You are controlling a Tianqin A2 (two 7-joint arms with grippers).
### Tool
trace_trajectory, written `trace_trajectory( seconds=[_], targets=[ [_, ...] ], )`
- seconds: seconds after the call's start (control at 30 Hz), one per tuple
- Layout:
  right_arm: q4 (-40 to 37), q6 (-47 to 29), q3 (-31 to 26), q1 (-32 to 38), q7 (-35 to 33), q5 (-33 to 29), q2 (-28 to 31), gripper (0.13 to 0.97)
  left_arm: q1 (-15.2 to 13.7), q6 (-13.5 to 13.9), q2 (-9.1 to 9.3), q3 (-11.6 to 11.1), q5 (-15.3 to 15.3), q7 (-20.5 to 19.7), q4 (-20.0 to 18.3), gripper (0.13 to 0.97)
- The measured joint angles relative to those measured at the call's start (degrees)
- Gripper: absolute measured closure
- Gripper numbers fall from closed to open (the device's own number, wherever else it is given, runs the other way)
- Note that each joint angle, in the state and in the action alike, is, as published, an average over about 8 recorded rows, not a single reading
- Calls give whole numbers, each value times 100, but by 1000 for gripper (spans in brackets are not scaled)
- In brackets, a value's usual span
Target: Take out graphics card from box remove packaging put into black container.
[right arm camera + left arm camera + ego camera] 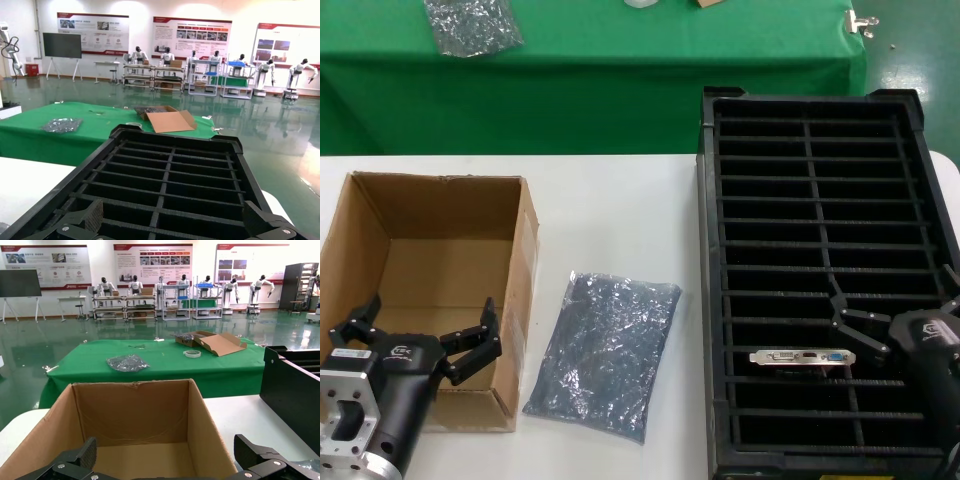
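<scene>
I see the graphics card (802, 357) (silver bracket up) slotted in the ribbed black container (715, 300); right end effector (895, 322) released, left end effector (420, 335) spread over the corrugated box (525, 260); crinkly packaging (605, 340) on the table (620, 200).

box (430, 290) left, packaging (605, 340) middle, graphics card (802, 357) in black container (712, 250) right

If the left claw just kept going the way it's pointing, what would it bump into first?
Probably the far wall of the cardboard box. The open left claw points into the box, which looks empty, though how high it rides above the floor is unclear.
</scene>
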Motion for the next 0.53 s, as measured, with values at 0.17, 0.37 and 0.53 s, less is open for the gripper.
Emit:
trace_trajectory(
  seconds=[0.17,0.37,0.53],
  targets=[
    [0,0,0,0,0,0,0,129,0,0,0,0,0,0,0,132],
    [0,0,0,0,0,0,0,129,0,0,0,0,0,0,0,132],
    [0,0,0,0,0,0,0,129,0,0,0,0,0,0,0,132]
  ],
)
